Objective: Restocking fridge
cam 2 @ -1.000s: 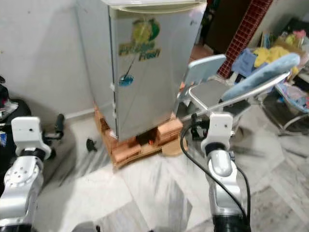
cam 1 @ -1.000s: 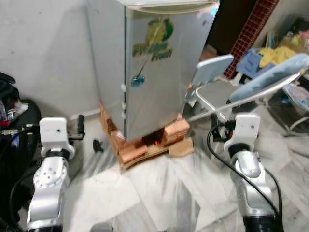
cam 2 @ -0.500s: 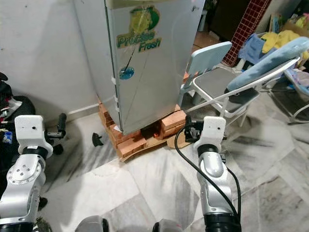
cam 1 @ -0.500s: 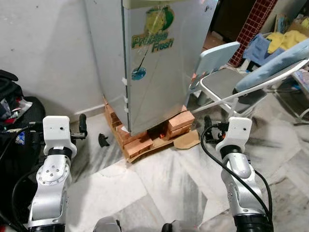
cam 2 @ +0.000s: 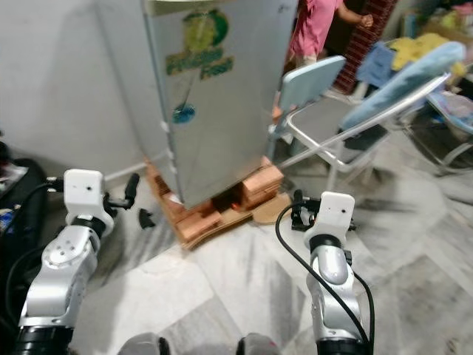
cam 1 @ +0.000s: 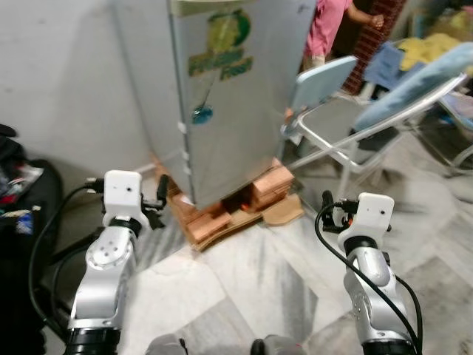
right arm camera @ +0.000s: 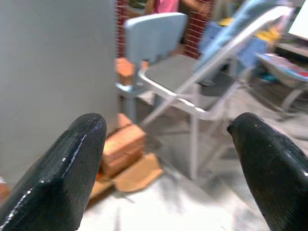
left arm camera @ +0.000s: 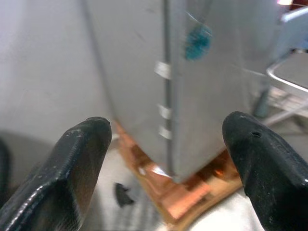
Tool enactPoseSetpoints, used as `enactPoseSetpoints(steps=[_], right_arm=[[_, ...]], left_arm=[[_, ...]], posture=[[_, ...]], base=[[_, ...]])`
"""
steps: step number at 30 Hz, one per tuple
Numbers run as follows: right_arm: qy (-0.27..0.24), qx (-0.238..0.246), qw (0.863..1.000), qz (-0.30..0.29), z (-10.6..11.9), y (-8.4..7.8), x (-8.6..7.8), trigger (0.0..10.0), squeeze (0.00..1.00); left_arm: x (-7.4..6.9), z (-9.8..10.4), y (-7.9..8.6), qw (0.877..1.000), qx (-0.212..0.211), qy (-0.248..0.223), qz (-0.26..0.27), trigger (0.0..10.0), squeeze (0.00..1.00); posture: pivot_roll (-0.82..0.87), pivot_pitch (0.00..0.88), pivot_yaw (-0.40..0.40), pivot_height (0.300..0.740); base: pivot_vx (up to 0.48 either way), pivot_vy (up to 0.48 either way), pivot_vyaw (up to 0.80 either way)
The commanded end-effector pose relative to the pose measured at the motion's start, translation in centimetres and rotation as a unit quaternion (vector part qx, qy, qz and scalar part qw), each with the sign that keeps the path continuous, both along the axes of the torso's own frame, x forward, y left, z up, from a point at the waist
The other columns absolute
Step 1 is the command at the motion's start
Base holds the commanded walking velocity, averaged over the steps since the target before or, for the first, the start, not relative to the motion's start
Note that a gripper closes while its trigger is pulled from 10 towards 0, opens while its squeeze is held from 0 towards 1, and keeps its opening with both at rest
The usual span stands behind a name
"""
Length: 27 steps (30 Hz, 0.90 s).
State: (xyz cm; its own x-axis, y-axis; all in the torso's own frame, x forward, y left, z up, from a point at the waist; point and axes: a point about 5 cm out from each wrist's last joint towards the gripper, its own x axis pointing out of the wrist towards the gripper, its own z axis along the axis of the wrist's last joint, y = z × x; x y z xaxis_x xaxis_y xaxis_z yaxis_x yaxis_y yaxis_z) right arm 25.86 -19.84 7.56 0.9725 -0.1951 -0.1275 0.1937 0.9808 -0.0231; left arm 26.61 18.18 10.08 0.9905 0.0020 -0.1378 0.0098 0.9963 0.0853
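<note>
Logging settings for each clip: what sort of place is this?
Most likely a lived-in room of a home: a silver fridge raised on bricks, a folding chair beside it, and clothes heaped at the back.

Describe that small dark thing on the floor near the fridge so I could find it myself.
Start at the tall silver fridge, which stands on a stack of orange bricks. Look at the pale floor off the bricks' corner on the wall side: the small black scrap lies there alone, apart from the bricks, the one dark bit against the light tiles.
</note>
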Motion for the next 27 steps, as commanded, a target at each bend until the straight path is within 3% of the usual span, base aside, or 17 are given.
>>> enactPoseSetpoints(steps=[1, 6, 8, 12, 19, 27], right_arm=[[0.001, 0.011, 1.000, -0.003, 0.1, -0.3, 0.4, 10.0, 0.00], [-0.014, 0.011, 1.000, 0.011, 1.1, 0.2, 1.7, 10.0, 0.00], [-0.012, 0.007, 1.000, 0.026, 1.2, 0.7, 2.0, 10.0, 0.00], [-0.011, 0.006, 0.999, 0.048, 1.1, 1.7, 1.9, 10.0, 0.00], [-0.020, 0.001, 0.999, 0.050, 1.4, 1.8, 1.9, 10.0, 0.00], [-0.024, 0.002, 0.999, 0.043, 1.7, 1.5, 2.1, 10.0, 0.00]], left_arm=[[-0.3, 0.1, -0.1, 1.000, -0.007, -0.003, -0.001, 10.0, 0.00], [-0.5, 1.0, -0.6, 0.997, 0.051, -0.041, -0.034, 10.0, 0.00], [-0.6, 1.1, -0.8, 0.998, 0.030, -0.039, -0.044, 10.0, 0.00], [-0.7, 1.4, -0.9, 0.996, 0.047, -0.047, -0.061, 10.0, 0.00], [-0.5, 1.4, -0.9, 0.994, 0.069, -0.056, -0.068, 10.0, 0.00], [-0.1, 1.7, -1.6, 0.994, 0.044, -0.056, -0.084, 10.0, 0.00]], posture=[[0.03, 0.039, -0.074, 0.740], [0.06, 0.052, -0.093, 0.740], [0.06, 0.055, -0.099, 0.740], [0.06, 0.059, -0.106, 0.740], [0.05, 0.061, -0.097, 0.740], [0.05, 0.066, -0.094, 0.740]], base=[[0.000, 0.480, -0.80], [0.000, 0.478, -0.44], [0.000, 0.428, -0.53], [0.366, 0.257, -0.80], [0.477, 0.000, -0.80], [0.479, 0.000, -0.80]])
